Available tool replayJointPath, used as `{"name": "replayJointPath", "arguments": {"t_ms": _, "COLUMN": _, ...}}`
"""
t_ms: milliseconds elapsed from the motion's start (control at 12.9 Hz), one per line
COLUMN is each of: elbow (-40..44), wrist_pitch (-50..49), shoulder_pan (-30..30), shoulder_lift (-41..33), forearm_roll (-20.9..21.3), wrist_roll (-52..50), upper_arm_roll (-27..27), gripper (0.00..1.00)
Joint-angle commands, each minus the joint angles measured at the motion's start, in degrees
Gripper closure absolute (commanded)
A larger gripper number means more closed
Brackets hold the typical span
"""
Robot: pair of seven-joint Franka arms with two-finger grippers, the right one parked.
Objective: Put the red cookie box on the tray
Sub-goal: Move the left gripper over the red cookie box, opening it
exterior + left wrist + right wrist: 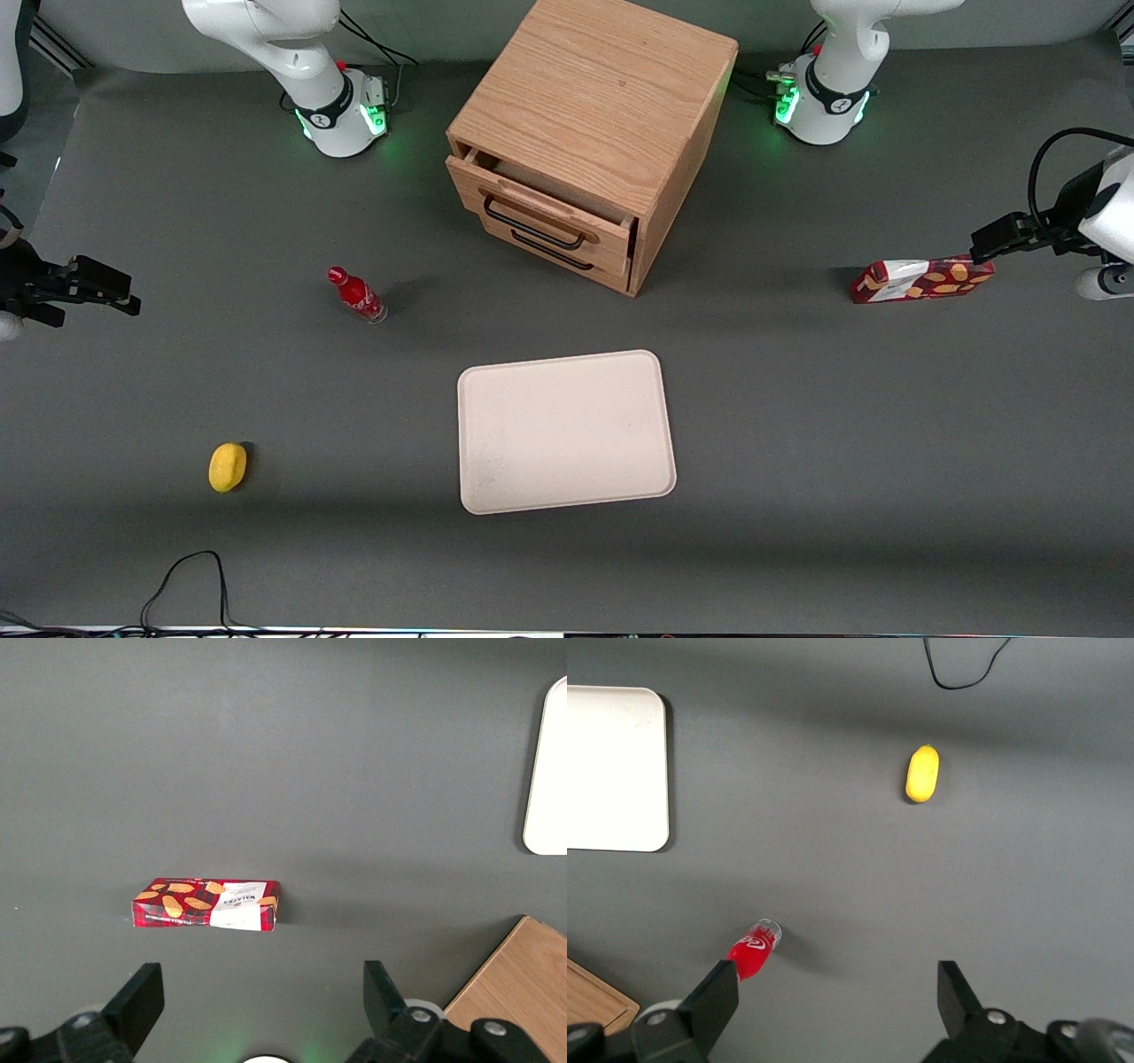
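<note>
Dark-red with golden-orange cookies and a white patch at one end, the long thin cookie box [921, 279] [206, 904] lies on its own on the grey desk [797, 425], well toward the working arm's end. It lies lengthwise, its white-patched end pointing toward the middle of the desk. The left arm's black two-finger gripper [994, 239] [259, 992] hangs high above the box's cookie-patterned end; in the wrist view its jaws are spread wide, released, holding nothing, and apart from the carton.

The flat, pale cream rectangular tray [567, 431] [545, 771] [611, 771] with rounded corners and a low rim sits near the middle of the desk, nearer to the front camera than the box and well apart from it. Nothing lies on it.

A light oak cabinet [589, 133] with two black-handled drawers stands farther from the front camera than the tray; its upper drawer is slightly pulled out. Toward the parked arm's end stand a small red-capped bottle [357, 295] [751, 950] and, nearer the front camera, a yellow rounded lemon-like object [228, 467] [922, 773].
</note>
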Motion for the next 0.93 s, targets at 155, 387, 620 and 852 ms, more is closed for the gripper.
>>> {"name": "replayJointPath", "arguments": {"t_ms": 155, "elbow": 1.93, "wrist_pitch": -3.01, "shoulder_pan": -3.68, "shoulder_lift": -1.01, "forearm_roll": 0.61, "wrist_roll": -0.32, "upper_arm_roll": 4.49, "gripper": 0.0}}
{"name": "replayJointPath", "arguments": {"t_ms": 387, "elbow": 2.63, "wrist_pitch": -3.37, "shoulder_pan": -3.77, "shoulder_lift": -0.93, "forearm_roll": 0.7, "wrist_roll": -0.32, "upper_arm_roll": 4.23, "gripper": 0.0}}
{"name": "replayJointPath", "arguments": {"t_ms": 620, "elbow": 4.56, "wrist_pitch": -2.22, "shoulder_pan": -4.03, "shoulder_lift": 1.09, "forearm_roll": 0.87, "wrist_roll": -0.23, "upper_arm_roll": 4.23, "gripper": 0.0}}
{"name": "replayJointPath", "arguments": {"t_ms": 852, "elbow": 4.57, "wrist_pitch": -2.14, "shoulder_pan": -4.21, "shoulder_lift": 1.27, "forearm_roll": 0.35, "wrist_roll": -0.5, "upper_arm_roll": 4.06, "gripper": 0.0}}
